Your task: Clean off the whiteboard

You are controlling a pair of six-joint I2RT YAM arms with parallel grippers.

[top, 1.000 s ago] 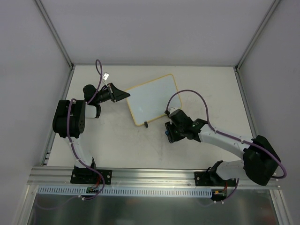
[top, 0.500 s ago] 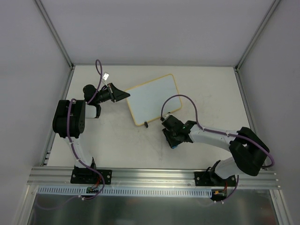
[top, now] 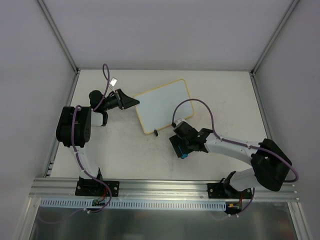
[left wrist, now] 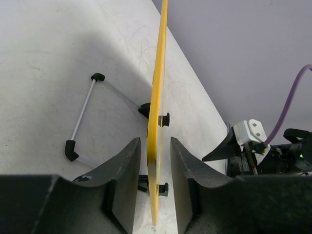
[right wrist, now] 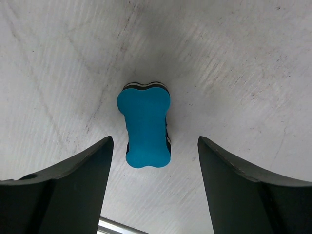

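Whiteboard [top: 162, 106] lies toward the tabletop's [top: 125, 145] far edge, apparently blank. Left pincer [left wrist: 154, 146] loosely straddles its yellow rim; right pincer [right wrist: 155, 139] is spread over the untouched blue eraser [right wrist: 144, 126]. Likely wrap-up: back both arms away.

Robot lab test cell, not a home or shop. Plain white desk [top: 125, 150] boxed in by blank grey panels [top: 165, 30] on the left, right and far sides, held in aluminium profile posts [top: 57, 35]. Extruded aluminium rail [top: 165, 186] along the near edge, with two small arms' bases [top: 97, 187] bolted to it. Purple cables [top: 200, 102] run exposed along the arms. Slotted cable strip [top: 135, 203] sits just in front of the rail.
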